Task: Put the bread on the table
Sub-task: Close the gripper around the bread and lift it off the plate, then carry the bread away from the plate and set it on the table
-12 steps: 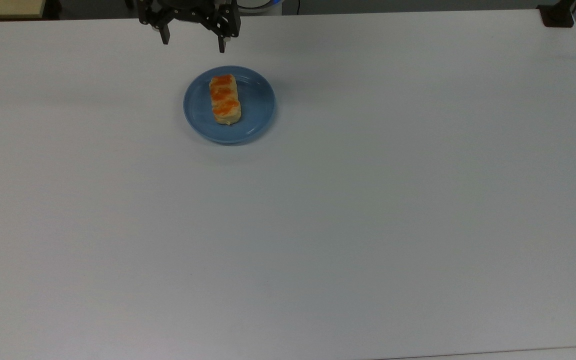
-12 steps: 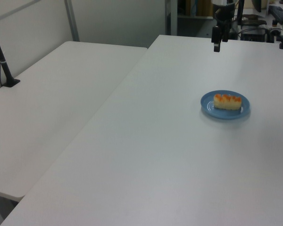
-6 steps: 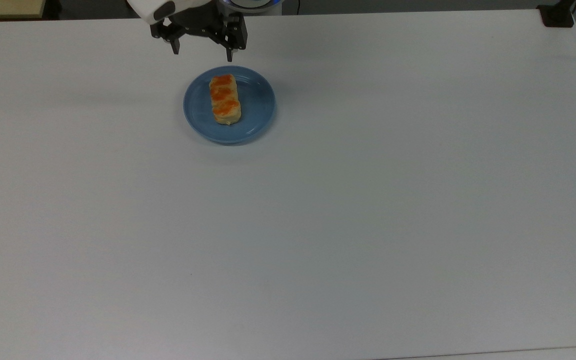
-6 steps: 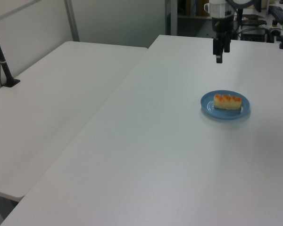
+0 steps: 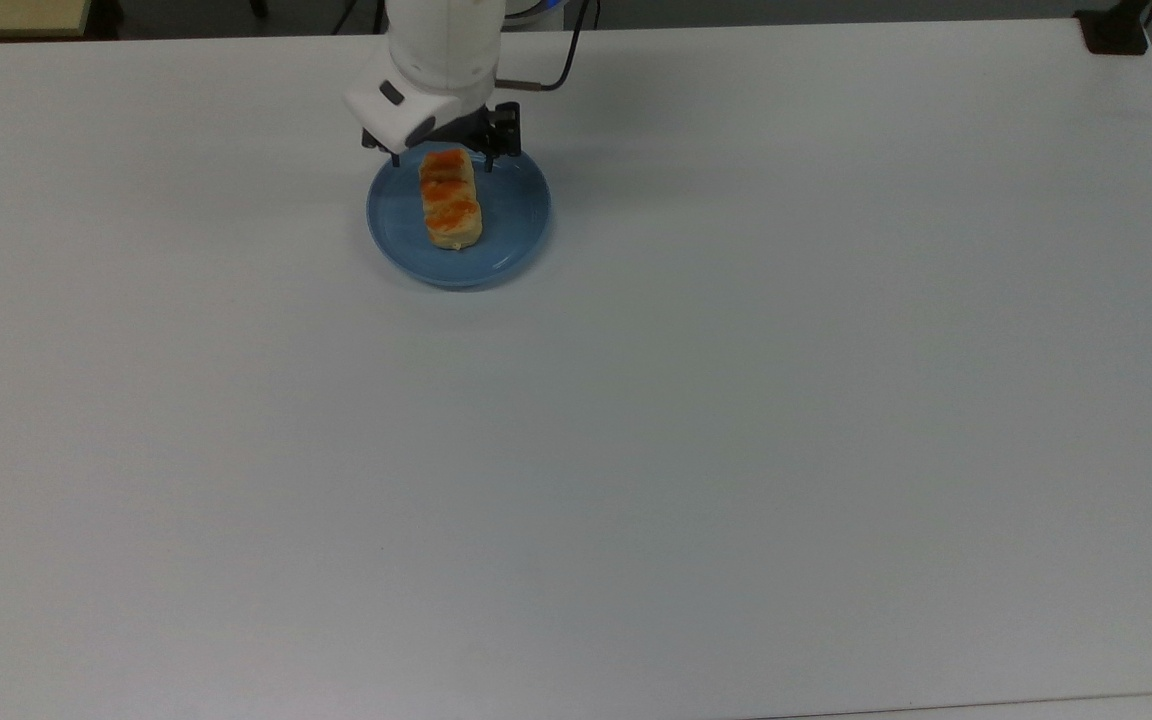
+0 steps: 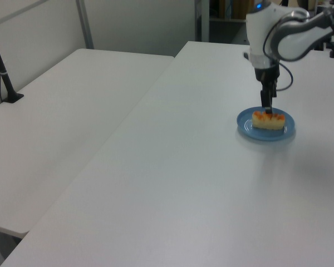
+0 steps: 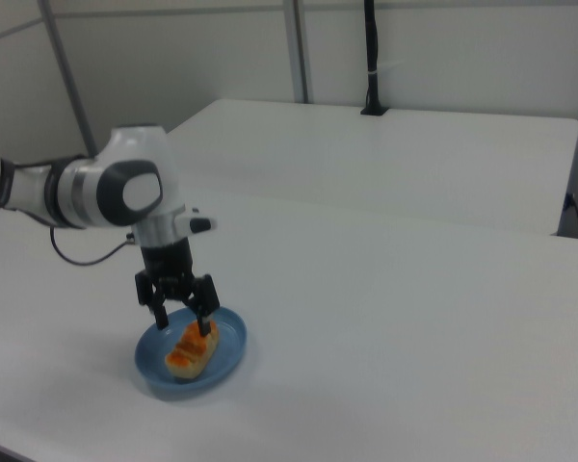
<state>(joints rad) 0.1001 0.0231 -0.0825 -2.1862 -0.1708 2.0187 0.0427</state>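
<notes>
The bread (image 5: 451,200), a pale loaf with orange-brown glazed tops, lies on a round blue plate (image 5: 516,212) on the white table (image 5: 736,420). My gripper (image 5: 442,160) is open and hangs low over the loaf's end nearest the arm, one finger on each side of it. In the left view the gripper (image 6: 267,108) points straight down just above the bread (image 6: 269,120) and plate (image 6: 248,127). In the right view the gripper (image 7: 183,320) straddles the top of the bread (image 7: 191,350) on the plate (image 7: 229,352); whether the fingers touch the loaf cannot be told.
A second white table (image 6: 61,111) adjoins on the left view's left, with a black post (image 6: 3,72) clamped to it. A black clamp (image 5: 1114,30) sits at the top view's upper right corner. The arm's cable (image 5: 561,70) loops behind the wrist.
The arm has come forward and down from beyond the plate's near-arm rim to over the bread's near-arm end. The fingers stayed open. Bread and plate have not moved.
</notes>
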